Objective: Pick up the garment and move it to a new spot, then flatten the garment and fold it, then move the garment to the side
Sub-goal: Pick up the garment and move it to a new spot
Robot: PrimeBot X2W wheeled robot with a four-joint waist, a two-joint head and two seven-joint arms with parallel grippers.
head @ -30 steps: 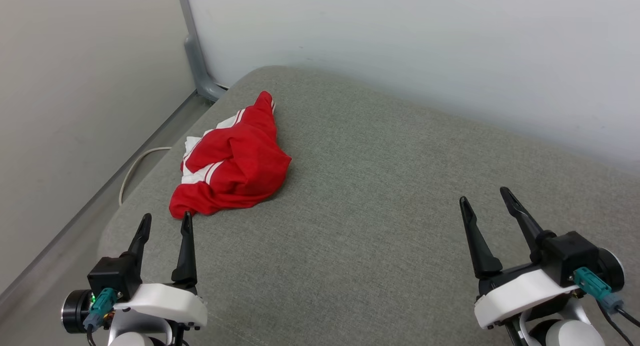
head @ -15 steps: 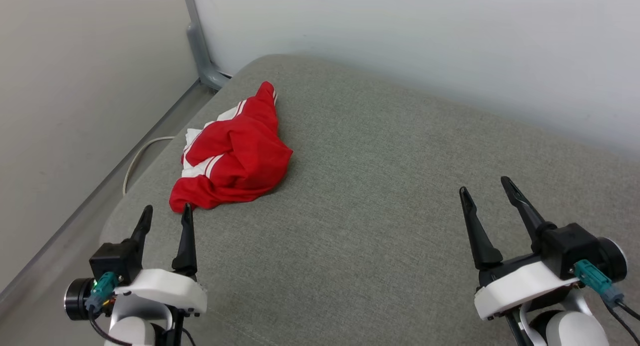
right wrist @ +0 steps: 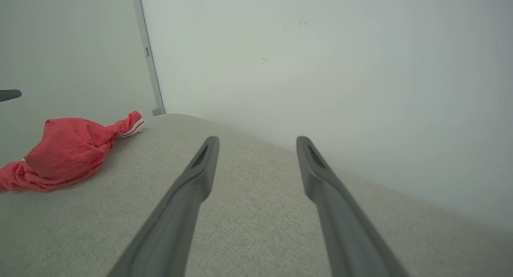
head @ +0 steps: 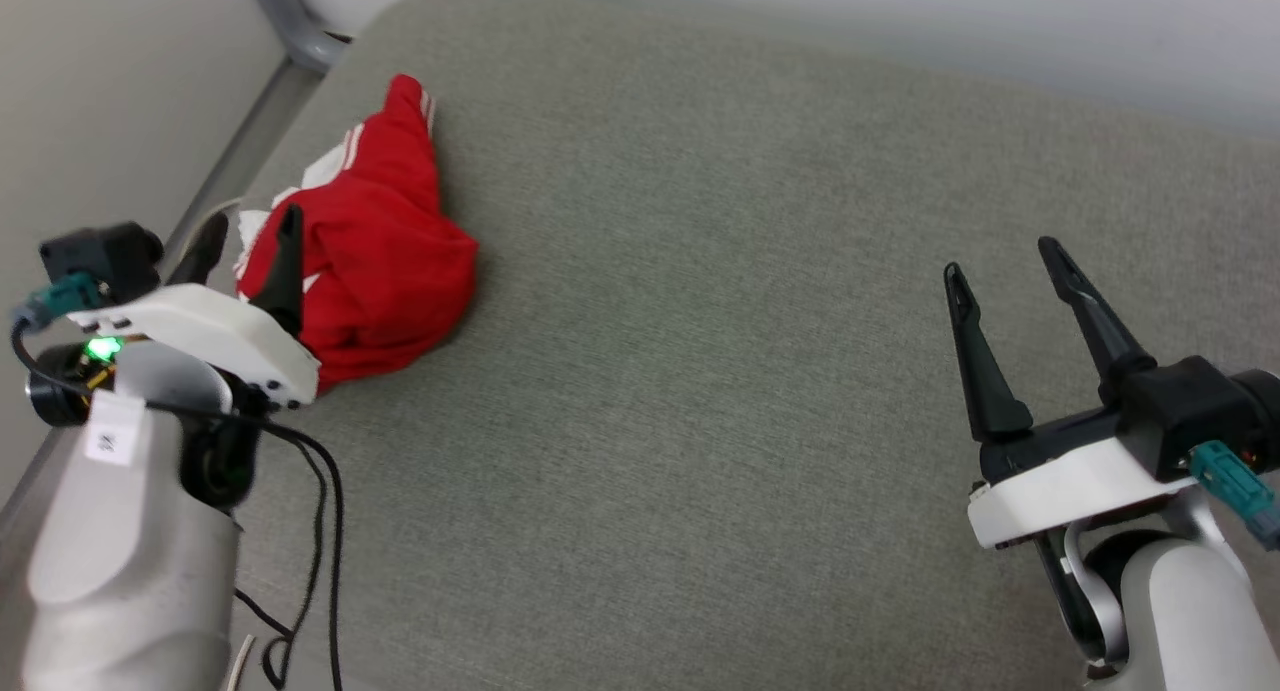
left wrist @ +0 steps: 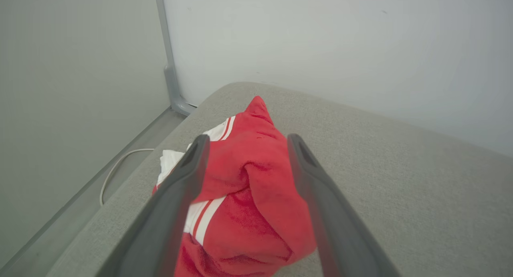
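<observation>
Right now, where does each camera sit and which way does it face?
Head view: on the head, looking down at the grey cushion; shows red garment, left end effector and right end effector, both open.
Left wrist view: on that wrist, looking along its fingers, which frame the garment.
Right wrist view: on that wrist, along its fingers toward the wall.
Shared: all three show the garment.

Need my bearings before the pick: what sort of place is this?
Probably an indoor room corner: a grey fabric cushion like a sofa seat, bare pale walls, and a grey metal post where they meet.
</observation>
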